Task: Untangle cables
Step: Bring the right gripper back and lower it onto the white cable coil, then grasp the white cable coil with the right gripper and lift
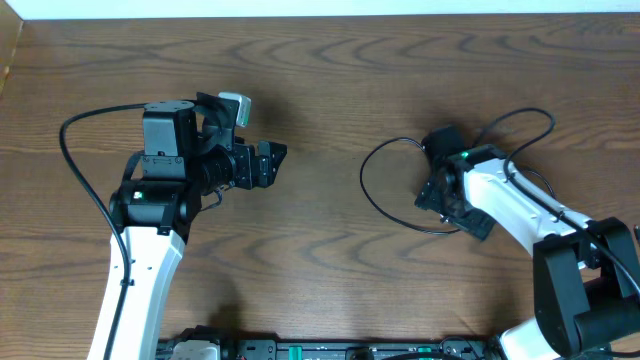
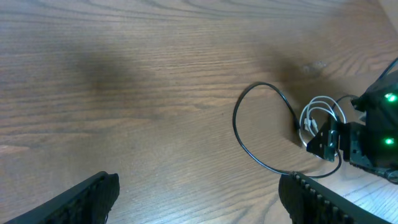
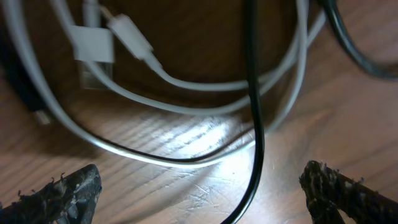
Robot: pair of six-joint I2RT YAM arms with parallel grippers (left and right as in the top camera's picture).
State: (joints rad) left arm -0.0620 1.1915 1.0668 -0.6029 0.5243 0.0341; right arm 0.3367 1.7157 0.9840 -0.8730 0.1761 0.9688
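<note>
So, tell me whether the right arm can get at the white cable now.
Probably yes: the open right gripper hangs right over the white cable, though the black cable crosses it.

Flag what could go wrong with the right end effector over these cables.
The black cable crosses the white cable under the open right end effector; closing may pinch both.
Pulling black could drag the white cable along, tightening the tangle.
The left end effector sits far off, so nothing pins either cable.

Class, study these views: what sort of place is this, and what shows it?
Most likely a robotics lab bench: a left arm and right arm stand at a wood-grain table, with a black cable and white cable lying on it as practice material.
</note>
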